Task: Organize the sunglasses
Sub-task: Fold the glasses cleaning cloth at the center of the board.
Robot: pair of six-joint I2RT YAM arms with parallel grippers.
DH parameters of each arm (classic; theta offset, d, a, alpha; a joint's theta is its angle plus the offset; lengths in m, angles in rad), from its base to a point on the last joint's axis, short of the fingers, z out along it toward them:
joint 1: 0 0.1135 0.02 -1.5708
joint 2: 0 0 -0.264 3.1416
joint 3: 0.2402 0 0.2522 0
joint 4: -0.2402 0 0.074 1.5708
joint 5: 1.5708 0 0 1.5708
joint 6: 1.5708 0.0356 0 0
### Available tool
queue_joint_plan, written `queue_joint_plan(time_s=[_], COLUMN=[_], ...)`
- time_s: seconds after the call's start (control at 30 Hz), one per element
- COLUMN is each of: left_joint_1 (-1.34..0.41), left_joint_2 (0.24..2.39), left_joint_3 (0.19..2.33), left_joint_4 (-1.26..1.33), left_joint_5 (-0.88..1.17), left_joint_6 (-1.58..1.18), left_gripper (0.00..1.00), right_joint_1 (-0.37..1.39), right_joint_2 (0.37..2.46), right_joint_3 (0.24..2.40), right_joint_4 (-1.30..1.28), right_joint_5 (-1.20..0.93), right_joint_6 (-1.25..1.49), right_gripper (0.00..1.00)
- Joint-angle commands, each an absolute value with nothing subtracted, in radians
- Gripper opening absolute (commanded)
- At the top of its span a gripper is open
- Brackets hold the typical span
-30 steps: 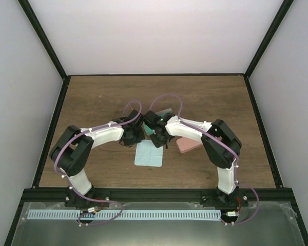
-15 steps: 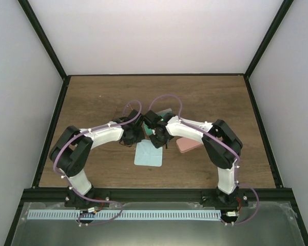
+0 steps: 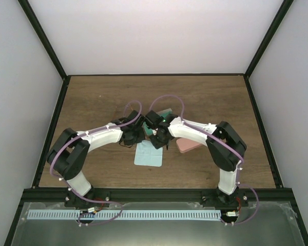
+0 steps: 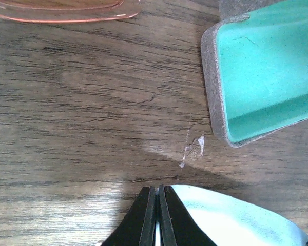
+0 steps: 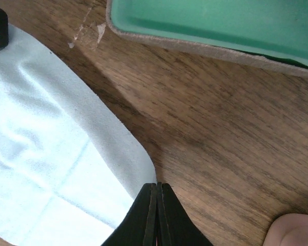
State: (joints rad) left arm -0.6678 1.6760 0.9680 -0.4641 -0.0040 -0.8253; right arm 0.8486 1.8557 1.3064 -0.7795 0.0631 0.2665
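- Top external view: a brown wooden table [image 3: 92, 97] is carrying a light blue square cloth [image 3: 149, 156].
- The left gripper [image 4: 156, 215] and right gripper [image 5: 156, 210] are resting at its edge, fingers together.
- Orange wire-framed sunglasses [image 4: 61, 13] are lying upper left in the left wrist view; a careless swing could knock them.

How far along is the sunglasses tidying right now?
Early. Done: the grey case lies open, empty where visible. In hand: nothing certain; the left tool and right tool are shut at the edge of the blue cloth. Left: the orange sunglasses lie on the table outside the case; the other pair isn't in view.
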Motion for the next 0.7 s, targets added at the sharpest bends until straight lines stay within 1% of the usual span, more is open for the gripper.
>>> queue_joint_plan(time_s=[0.0, 0.67], left_joint_1=[-0.724, -0.723], left_joint_2=[1.663, 1.623], left_joint_3=[0.923, 0.877], left_joint_4=[-0.533, -0.541], left_joint_5=[-0.023, -0.029], left_joint_6=[-0.812, -0.816], left_gripper=[0.04, 0.04], right_joint_1=[0.836, 0.884], right_joint_2=[1.801, 1.762], right_joint_3=[1.336, 1.280], right_joint_4=[-0.685, -0.689], right_joint_5=[0.048, 0.032], right_joint_6=[0.275, 0.304], right_gripper=[0.01, 0.01])
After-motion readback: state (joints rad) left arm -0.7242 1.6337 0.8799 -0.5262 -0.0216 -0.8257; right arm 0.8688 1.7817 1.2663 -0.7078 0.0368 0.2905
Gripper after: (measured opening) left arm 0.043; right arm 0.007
